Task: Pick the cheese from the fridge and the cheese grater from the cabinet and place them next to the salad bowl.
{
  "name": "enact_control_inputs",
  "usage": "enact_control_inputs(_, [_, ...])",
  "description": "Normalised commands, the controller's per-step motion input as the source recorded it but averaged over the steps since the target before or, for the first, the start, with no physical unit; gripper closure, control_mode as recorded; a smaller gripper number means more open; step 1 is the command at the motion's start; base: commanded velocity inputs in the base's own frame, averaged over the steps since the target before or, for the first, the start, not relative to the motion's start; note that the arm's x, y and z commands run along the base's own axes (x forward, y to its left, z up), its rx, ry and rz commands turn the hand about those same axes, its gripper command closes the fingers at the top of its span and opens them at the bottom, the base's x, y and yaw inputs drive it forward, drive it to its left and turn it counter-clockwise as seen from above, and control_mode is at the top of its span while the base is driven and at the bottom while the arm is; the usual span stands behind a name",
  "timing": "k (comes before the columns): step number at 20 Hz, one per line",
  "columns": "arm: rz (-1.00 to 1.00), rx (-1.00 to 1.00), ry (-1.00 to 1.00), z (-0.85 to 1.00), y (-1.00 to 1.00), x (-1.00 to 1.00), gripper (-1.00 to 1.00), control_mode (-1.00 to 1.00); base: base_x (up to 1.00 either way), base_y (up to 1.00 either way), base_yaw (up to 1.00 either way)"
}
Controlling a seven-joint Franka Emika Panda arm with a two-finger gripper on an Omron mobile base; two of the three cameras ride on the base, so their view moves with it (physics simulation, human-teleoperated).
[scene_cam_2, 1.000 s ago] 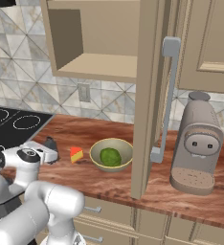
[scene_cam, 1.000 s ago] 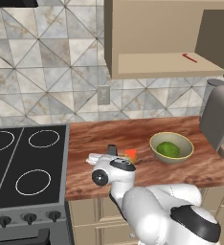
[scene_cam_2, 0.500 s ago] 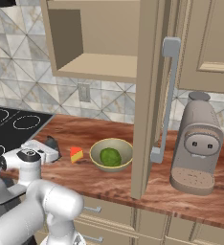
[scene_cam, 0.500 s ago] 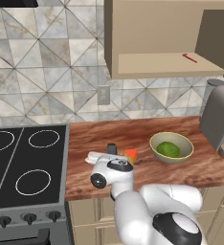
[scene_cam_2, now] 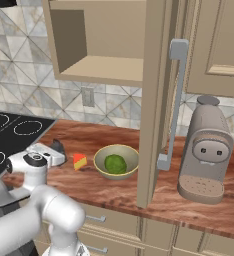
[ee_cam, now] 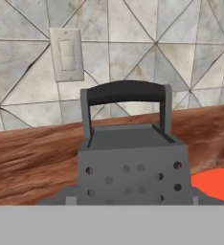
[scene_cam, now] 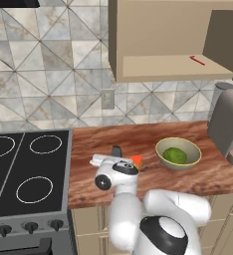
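Observation:
The dark grey cheese grater (ee_cam: pixel 128 167) stands upright on the wooden counter, close in front of the hand camera, its black handle on top. My gripper (scene_cam: pixel 116 157) reaches low over the counter and is shut on the cheese grater (scene_cam: pixel 116 151), with its fingertips hidden. Just right of the grater lies the orange cheese (scene_cam: pixel 137 161), whose edge is the cheese (ee_cam: pixel 217 184) in the hand view. The salad bowl (scene_cam: pixel 161 149) with green salad sits further right. From the right base view, grater (scene_cam_2: pixel 56 146), cheese (scene_cam_2: pixel 79 161) and bowl (scene_cam_2: pixel 98 165) lie in a row. The fridge is out of view.
The open cabinet (scene_cam: pixel 168 67) hangs above, a thin red utensil (scene_cam: pixel 197 60) on its shelf. Its open door (scene_cam_2: pixel 156 100) juts out over the counter. A grey coffee machine (scene_cam_2: pixel 206 150) stands at the right. The black stove (scene_cam: pixel 29 174) borders the counter's left end.
The arm's elbow has swung and risen in front of the cameras. The hand and the grater have barely shifted.

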Motion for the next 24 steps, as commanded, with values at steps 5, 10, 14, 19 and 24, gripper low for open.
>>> enact_control_inputs(5, [0.0,0.0,0.0,-0.27,-0.17,0.13,1.0,-1.0,0.0,0.0,0.0])
enact_control_inputs(10, [0.0,0.0,0.0,-0.34,-0.15,0.01,1.0,-1.0,0.0,0.0,0.0])
enact_control_inputs(14, [0.0,0.0,0.0,-0.3,-0.15,0.0,1.0,-1.0,0.0,0.0,0.0])
enact_control_inputs(19, [-0.01,0.02,0.0,-0.26,-0.15,0.0,1.0,-1.0,0.0,0.0,0.0])
enact_control_inputs(24, [0.0,0.0,0.0,-0.26,-0.13,-0.09,1.0,-1.0,0.0,0.0,0.0])
